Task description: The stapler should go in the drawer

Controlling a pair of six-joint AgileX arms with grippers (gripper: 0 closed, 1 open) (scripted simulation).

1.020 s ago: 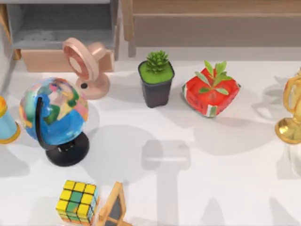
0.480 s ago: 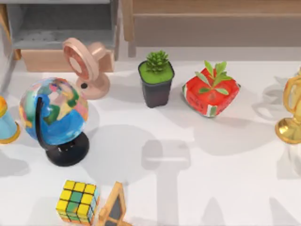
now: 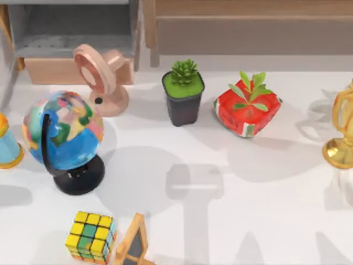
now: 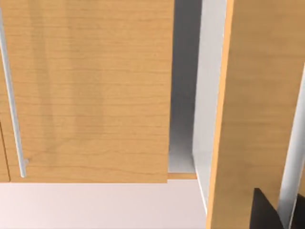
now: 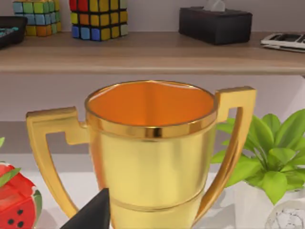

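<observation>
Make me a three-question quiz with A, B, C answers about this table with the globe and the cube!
1. Where does the puzzle cube sit in the top view?
A. Near bottom edge, below the globe
B. Inside the drawer
C. Beside the gold trophy

2. What colour is the pot holding the spiky green plant?
A. White
B. Dark, almost black
C. Yellow

3. What state is the drawer in?
A. Pushed shut
B. Lying on the table
C. Pulled open, grey inside showing

Answers:
1. A, the cube lies low on the left, under the globe.
2. B, the pot's walls are dark.
3. C, the grey floor shows behind the tan front.
</observation>
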